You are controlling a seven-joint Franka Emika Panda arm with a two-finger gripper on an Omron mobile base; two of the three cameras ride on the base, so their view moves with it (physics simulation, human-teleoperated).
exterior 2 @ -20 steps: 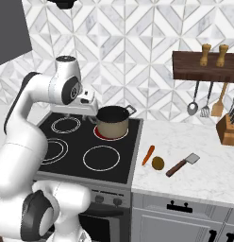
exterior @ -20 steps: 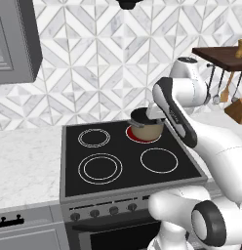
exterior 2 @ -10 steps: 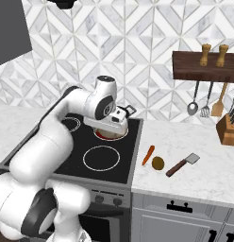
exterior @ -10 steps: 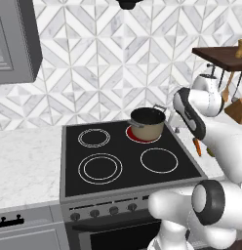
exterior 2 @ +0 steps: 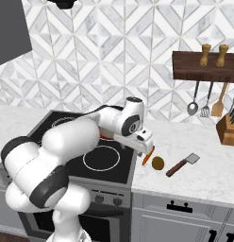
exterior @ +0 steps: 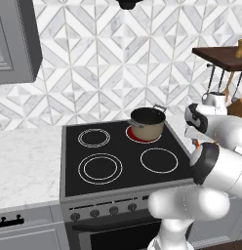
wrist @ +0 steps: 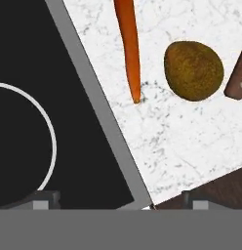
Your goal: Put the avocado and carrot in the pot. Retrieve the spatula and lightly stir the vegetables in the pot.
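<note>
While the slim orange carrot [wrist: 129, 46] and brown oval avocado [wrist: 193, 70] lie on the white marble counter [wrist: 181, 146] beside the stove, the two-finger gripper [wrist: 118, 199], jaws wide and empty, should centre squarely before descending.

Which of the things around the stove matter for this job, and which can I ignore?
For the job:
carrot on the counter
avocado beside it
spatula on the counter
pot on the back burner
gripper above the counter edge

Just lying about:
knife block
hanging ladle
two grinders on the shelf
</note>
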